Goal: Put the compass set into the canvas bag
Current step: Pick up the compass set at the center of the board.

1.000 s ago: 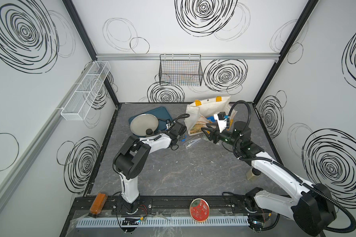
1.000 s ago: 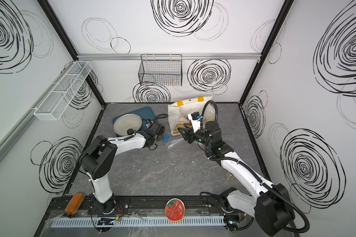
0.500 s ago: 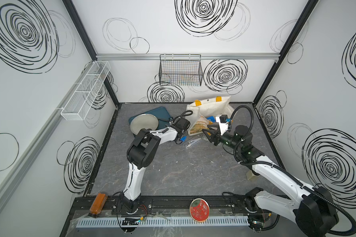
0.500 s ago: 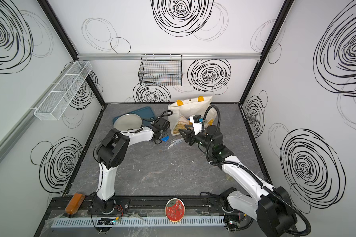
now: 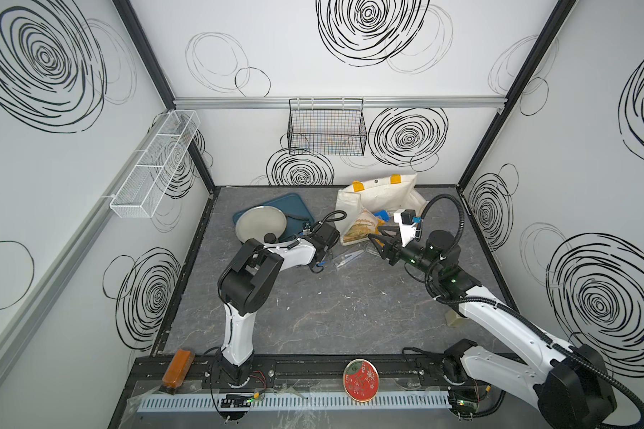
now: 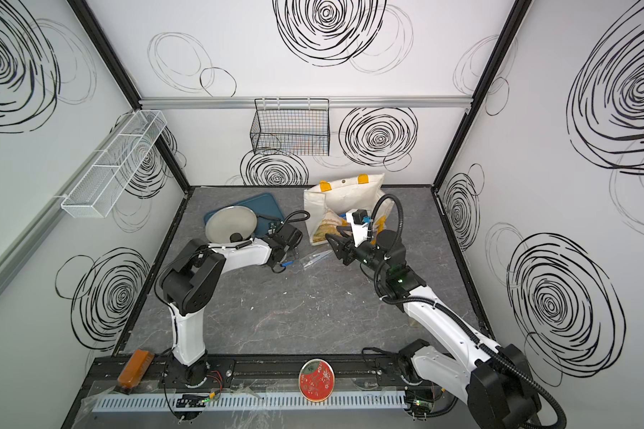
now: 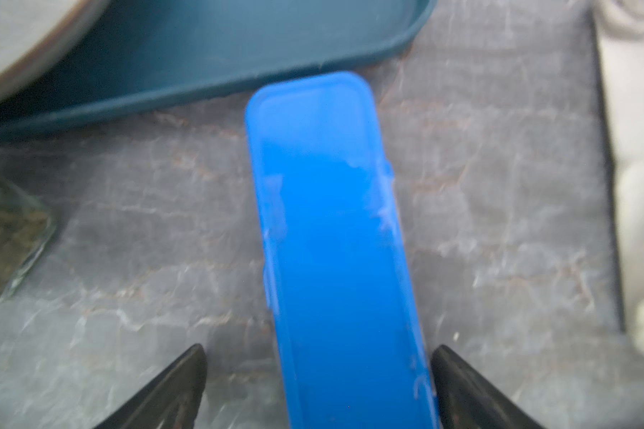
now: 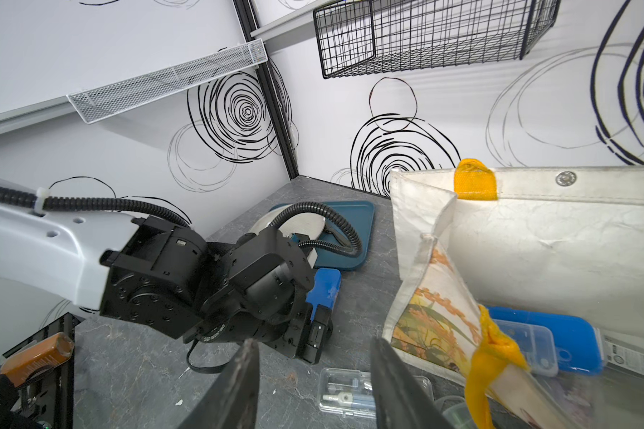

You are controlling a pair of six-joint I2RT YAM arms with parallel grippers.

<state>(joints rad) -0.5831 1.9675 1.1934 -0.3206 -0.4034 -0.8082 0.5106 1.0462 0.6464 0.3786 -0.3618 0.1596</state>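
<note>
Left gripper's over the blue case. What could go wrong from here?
The blue case lies off-centre between the fingers of the open left gripper, so closing may twist it. The front of the canvas bag sags, its yellow handle drooping across the mouth, so the case could snag there.

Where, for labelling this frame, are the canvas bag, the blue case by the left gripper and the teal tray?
canvas bag [image 5: 383, 196], in a top view, cream back panel.
blue case [image 7: 331, 241], left wrist view, middle of its top face.
teal tray [image 5: 296, 203], in a top view, bare far corner.
</note>
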